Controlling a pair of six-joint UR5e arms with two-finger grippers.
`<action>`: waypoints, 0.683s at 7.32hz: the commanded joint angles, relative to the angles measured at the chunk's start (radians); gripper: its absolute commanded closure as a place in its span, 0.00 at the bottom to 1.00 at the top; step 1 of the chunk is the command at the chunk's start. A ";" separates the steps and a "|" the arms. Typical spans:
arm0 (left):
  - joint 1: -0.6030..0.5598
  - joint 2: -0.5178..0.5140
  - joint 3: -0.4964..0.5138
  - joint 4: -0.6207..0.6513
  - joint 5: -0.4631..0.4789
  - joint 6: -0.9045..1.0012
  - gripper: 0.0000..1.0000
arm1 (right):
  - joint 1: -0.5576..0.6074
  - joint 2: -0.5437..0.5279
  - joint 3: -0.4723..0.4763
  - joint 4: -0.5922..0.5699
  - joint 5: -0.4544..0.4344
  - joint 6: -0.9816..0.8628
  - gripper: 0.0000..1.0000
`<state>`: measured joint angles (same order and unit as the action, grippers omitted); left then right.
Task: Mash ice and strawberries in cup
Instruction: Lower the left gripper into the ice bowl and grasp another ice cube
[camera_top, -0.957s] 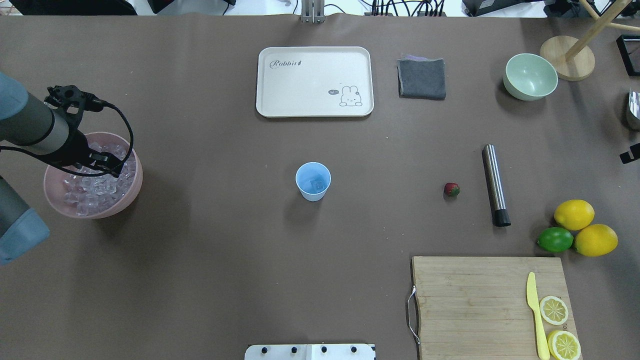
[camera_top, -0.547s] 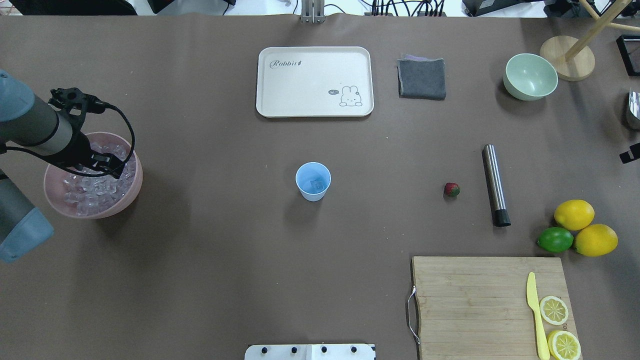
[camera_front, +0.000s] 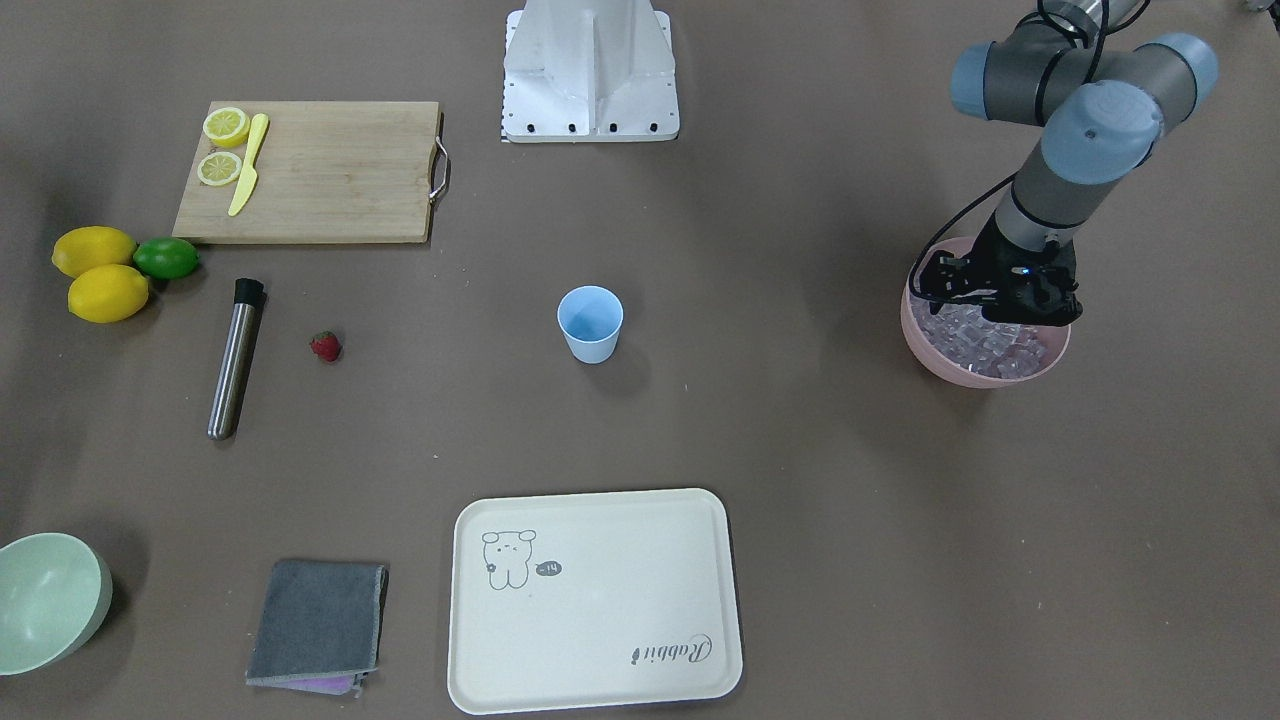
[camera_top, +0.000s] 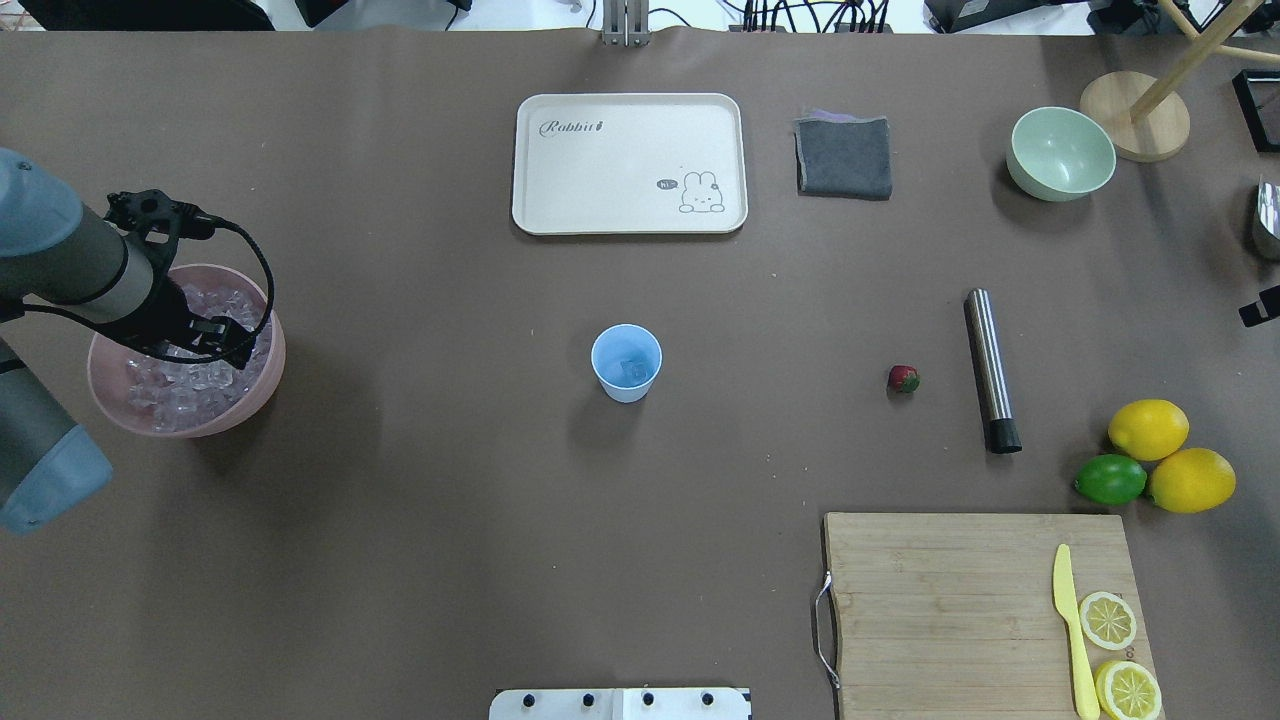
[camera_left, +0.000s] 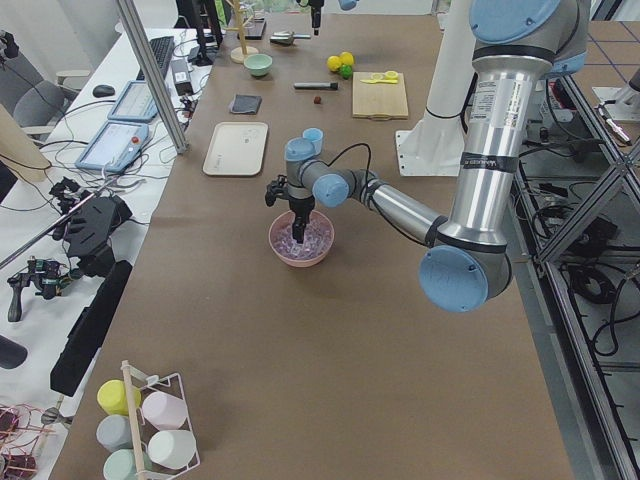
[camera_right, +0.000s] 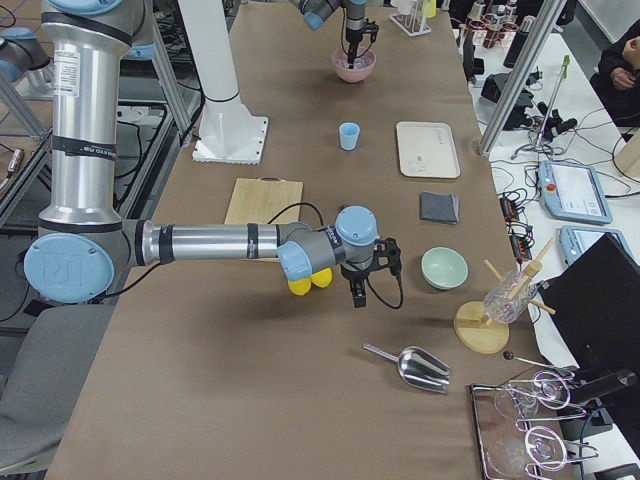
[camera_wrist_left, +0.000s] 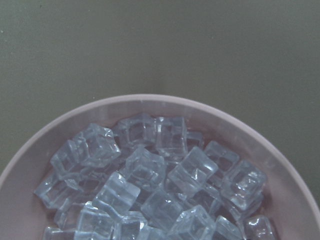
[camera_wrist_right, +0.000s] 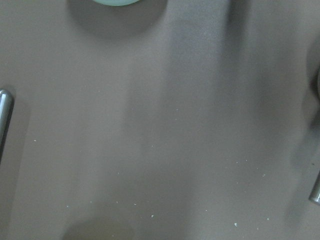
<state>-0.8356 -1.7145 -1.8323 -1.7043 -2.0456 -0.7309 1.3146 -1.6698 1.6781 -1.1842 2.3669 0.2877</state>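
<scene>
Now left fingers (camera_top: 232, 345) low over ice (camera_wrist_left: 150, 190) in pink bowl (camera_top: 268, 382), open or closed cannot tell; right fingers (camera_right: 356, 290) over bare tabletop. Cup (camera_top: 626, 362), strawberry (camera_top: 903, 378) well apart on tabletop (camera_top: 450, 450).

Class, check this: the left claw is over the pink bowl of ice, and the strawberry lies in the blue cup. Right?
No: the overhead view shows the strawberry on the table, well apart from the cup. The left claw is over the pink bowl of ice.
</scene>
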 joint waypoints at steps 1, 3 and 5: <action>-0.003 0.007 -0.001 0.002 0.002 -0.005 0.03 | 0.000 -0.004 0.002 0.000 0.000 0.001 0.00; -0.003 0.027 -0.002 -0.001 -0.002 -0.059 0.03 | 0.000 -0.007 0.003 0.000 0.002 0.001 0.00; 0.001 0.026 0.001 -0.001 -0.004 -0.094 0.03 | 0.000 -0.014 0.015 0.002 0.012 0.001 0.00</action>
<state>-0.8381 -1.6889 -1.8333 -1.7056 -2.0481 -0.7967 1.3146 -1.6788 1.6843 -1.1833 2.3748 0.2876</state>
